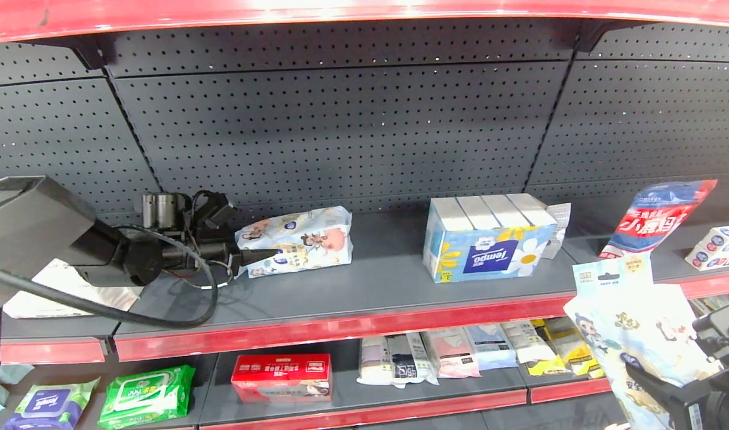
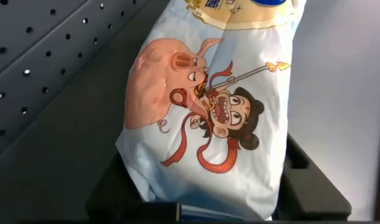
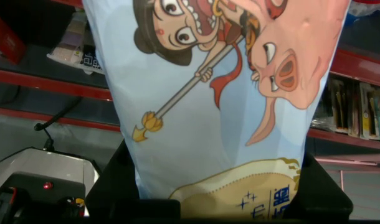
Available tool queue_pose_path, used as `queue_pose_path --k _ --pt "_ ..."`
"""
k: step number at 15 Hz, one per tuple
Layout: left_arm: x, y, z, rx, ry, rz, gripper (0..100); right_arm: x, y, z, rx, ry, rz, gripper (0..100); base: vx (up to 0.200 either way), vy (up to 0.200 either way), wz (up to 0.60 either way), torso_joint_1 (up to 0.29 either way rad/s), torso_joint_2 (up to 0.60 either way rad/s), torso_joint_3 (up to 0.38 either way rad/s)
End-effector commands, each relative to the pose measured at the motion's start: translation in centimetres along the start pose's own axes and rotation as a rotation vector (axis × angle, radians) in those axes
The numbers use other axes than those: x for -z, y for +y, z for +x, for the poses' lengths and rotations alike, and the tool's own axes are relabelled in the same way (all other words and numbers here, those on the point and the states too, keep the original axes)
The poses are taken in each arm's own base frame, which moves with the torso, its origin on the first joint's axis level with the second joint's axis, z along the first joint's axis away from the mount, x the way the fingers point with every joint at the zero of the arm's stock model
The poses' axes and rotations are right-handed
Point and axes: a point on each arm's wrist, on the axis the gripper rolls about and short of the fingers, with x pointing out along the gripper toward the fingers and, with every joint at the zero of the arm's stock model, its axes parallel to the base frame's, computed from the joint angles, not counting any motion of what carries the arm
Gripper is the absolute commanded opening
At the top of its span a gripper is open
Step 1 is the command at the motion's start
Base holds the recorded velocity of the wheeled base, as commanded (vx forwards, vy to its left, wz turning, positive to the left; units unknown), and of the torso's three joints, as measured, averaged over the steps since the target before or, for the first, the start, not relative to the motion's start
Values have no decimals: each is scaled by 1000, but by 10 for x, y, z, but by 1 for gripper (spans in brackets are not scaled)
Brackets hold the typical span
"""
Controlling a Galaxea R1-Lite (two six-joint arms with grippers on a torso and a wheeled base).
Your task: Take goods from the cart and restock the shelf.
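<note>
Left gripper (image 1: 260, 258) pinched a cartoon-printed pack (image 1: 299, 239) between its fingers on the shelf (image 1: 370, 286), right gripper (image 3: 218, 190) fingers clamped around a second cartoon-printed pack (image 3: 215, 93)

white lettering sits upright on the blue label of the tissue box (image 1: 490, 245). big white characters cross a red band on the pouch (image 1: 663, 218).

Bright overhead light; glare on shelf (image 1: 364, 9) top rail; head view edges bowed.
</note>
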Motion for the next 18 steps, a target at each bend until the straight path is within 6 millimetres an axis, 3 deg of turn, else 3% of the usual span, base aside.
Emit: queue_pose_path --k 1,11,18 --pt "-5 -13 -13 -16 -22 2 0 0 0 0 -1 -3 -1 0 0 0 0 0 0 0" --pt "3 -63 -53 -26 -97 -8 0 0 0 0 -3 -2 -13 0 0 0 0 0 0 0" --pt "19 -68 -68 8 -109 -24 0 0 0 -1 -2 -4 -13 0 0 0 0 0 0 0"
